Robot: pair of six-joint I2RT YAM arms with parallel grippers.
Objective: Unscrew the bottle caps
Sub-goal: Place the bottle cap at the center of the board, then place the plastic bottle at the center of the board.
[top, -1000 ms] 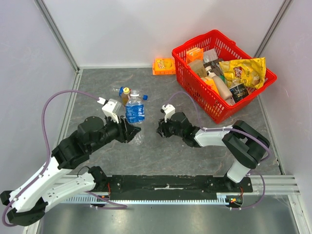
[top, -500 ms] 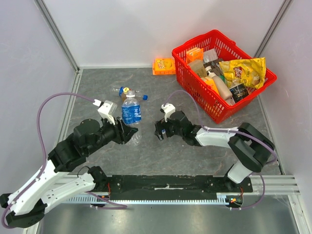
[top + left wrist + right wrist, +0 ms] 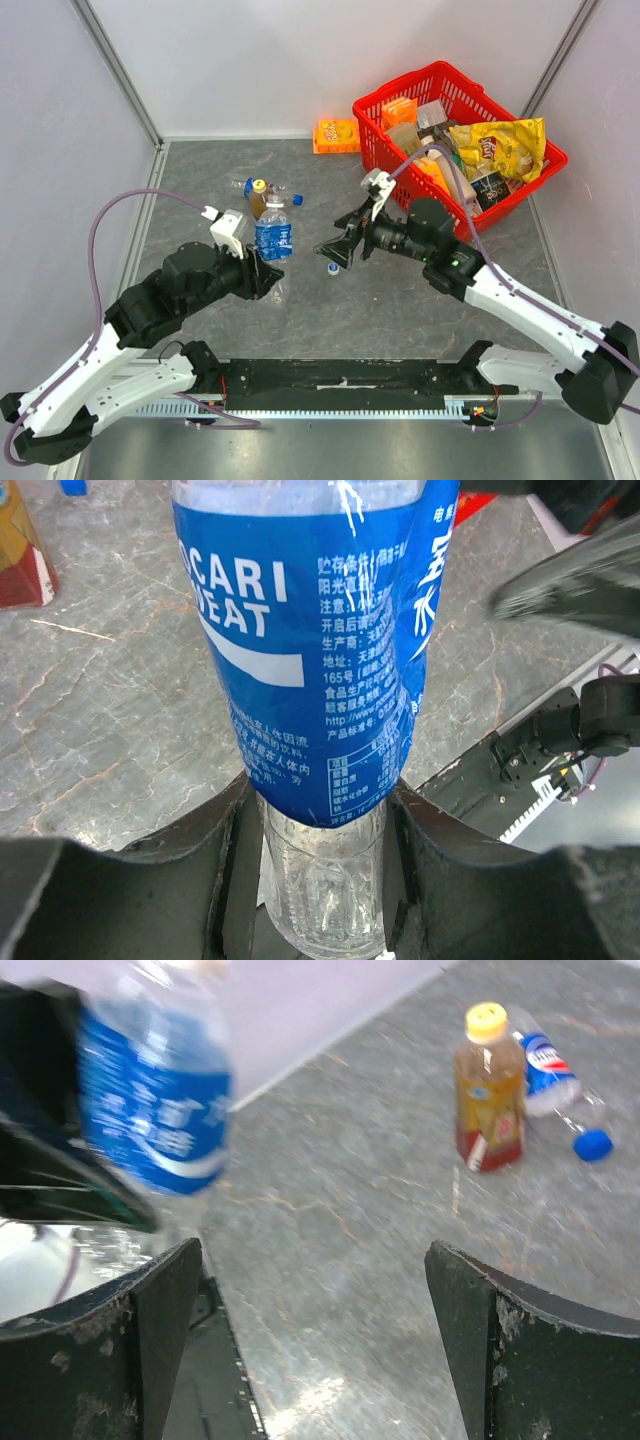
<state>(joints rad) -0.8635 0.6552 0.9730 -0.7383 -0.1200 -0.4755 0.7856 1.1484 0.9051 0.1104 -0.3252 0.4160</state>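
Note:
My left gripper [image 3: 262,270] is shut on the clear lower body of a blue-labelled bottle [image 3: 274,236], holding it upright over the table. In the left wrist view that bottle [image 3: 320,640] fills the frame, wedged between the fingers [image 3: 215,860]. A small whitish-blue cap [image 3: 333,268] lies on the table just below my right gripper [image 3: 338,250], which hangs open and empty [image 3: 315,1260]. The amber bottle [image 3: 488,1095] stands with its yellow cap [image 3: 487,1020] on. Beside it lies a clear bottle [image 3: 548,1065] with a blue cap [image 3: 593,1144].
A red basket [image 3: 510,205] full of snack packs stands at the back right. An orange box [image 3: 336,134] lies by the back wall. Grey walls close in the left, back and right sides. The arm bases and a black rail run along the near edge.
The right gripper opened wide, lifted off the table and shifted slightly toward the back, leaving the small cap on the surface. The left gripper kept its hold on the bottle.

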